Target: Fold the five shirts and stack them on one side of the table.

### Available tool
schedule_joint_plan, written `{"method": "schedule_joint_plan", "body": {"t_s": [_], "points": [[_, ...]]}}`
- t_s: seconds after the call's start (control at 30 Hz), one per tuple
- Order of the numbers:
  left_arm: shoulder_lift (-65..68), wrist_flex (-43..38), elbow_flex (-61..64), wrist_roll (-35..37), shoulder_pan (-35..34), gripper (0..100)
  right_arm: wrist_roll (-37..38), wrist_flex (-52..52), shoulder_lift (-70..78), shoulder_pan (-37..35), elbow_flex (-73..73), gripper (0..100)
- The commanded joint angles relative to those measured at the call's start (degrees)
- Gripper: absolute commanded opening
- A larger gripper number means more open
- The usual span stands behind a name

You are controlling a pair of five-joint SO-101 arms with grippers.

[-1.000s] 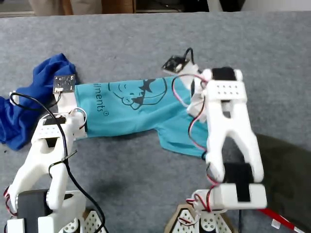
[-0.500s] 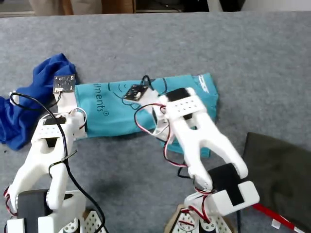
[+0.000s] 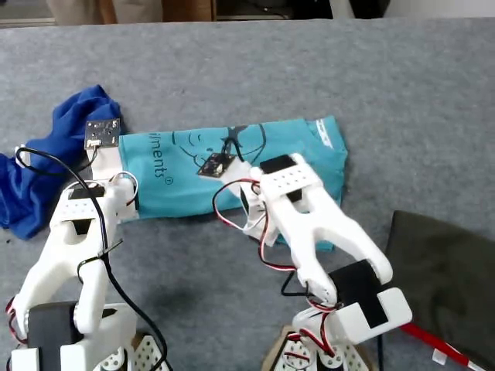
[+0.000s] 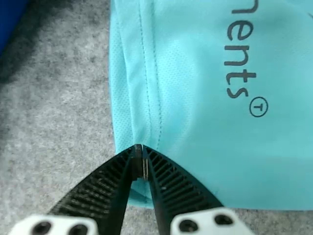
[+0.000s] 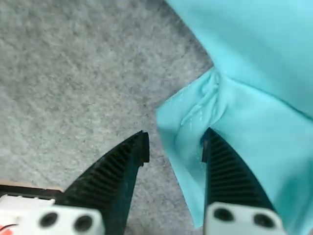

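Note:
A teal shirt point(image 3: 186, 182) with dark print lies flat across the middle of the grey table point(image 3: 402, 77). My left gripper point(image 3: 128, 202) is shut on the shirt's hem at its near left corner; in the left wrist view the fingertips point(image 4: 132, 164) pinch the teal shirt's point(image 4: 195, 98) edge. My right gripper point(image 3: 249, 207) stands open over the shirt's near edge at mid-length. A crumpled fold of the teal shirt point(image 5: 254, 98) lies between the right gripper's point(image 5: 171, 152) spread jaws without being pinched. A blue shirt point(image 3: 46, 170) lies bunched at the far left.
A dark cloth point(image 3: 448, 278) lies at the table's near right, with a red stick point(image 3: 437, 344) by its near edge. Bare grey table stretches across the back and right. Both arm bases stand at the near edge.
The right arm has swung left from over the shirt's right end to its near edge at mid-length, uncovering the right end. The left arm has kept still.

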Motion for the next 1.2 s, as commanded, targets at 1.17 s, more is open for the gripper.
{"method": "schedule_joint_plan", "body": {"t_s": [1.17], "points": [[0.0, -0.8, -1.1, -0.6, 0.2, 2, 0.0, 3.3, -2.2, 4.6, -5.8, 0.4]]}}
